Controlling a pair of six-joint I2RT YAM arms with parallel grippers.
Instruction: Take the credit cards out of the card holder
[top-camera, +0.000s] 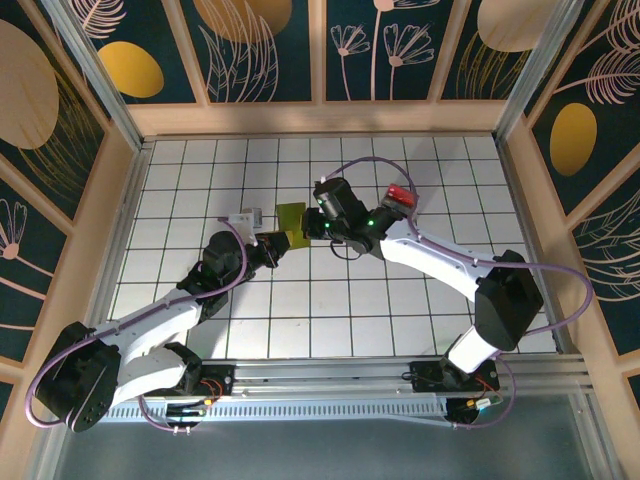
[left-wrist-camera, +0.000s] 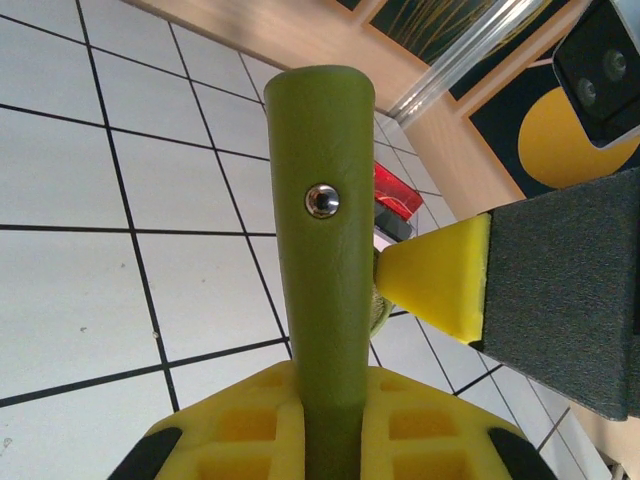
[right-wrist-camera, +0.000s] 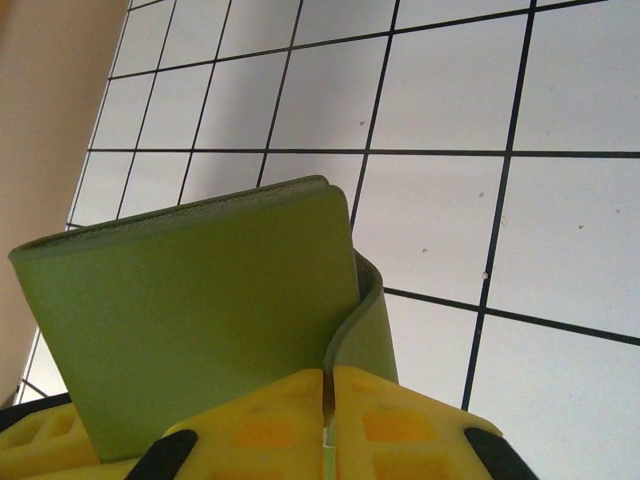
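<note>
The yellow-green card holder (top-camera: 290, 217) hangs above the table's middle, held between both grippers. In the left wrist view the card holder (left-wrist-camera: 318, 260) stands edge-on, a metal snap stud (left-wrist-camera: 321, 200) on its spine. My left gripper (left-wrist-camera: 335, 405) is shut on its lower end. My right gripper's yellow fingertip (left-wrist-camera: 440, 275) touches its right side. In the right wrist view the holder's broad green face (right-wrist-camera: 200, 300) fills the left, and my right gripper (right-wrist-camera: 327, 390) is shut on a thin flap curling off it. No cards are visible.
A small red object (top-camera: 400, 194) lies on the white gridded table (top-camera: 440, 170) behind the right arm; the red object (left-wrist-camera: 398, 195) also peeks out beyond the holder. A small white and grey item (top-camera: 247, 217) sits beside the left wrist. Wooden walls (top-camera: 320, 118) enclose the table.
</note>
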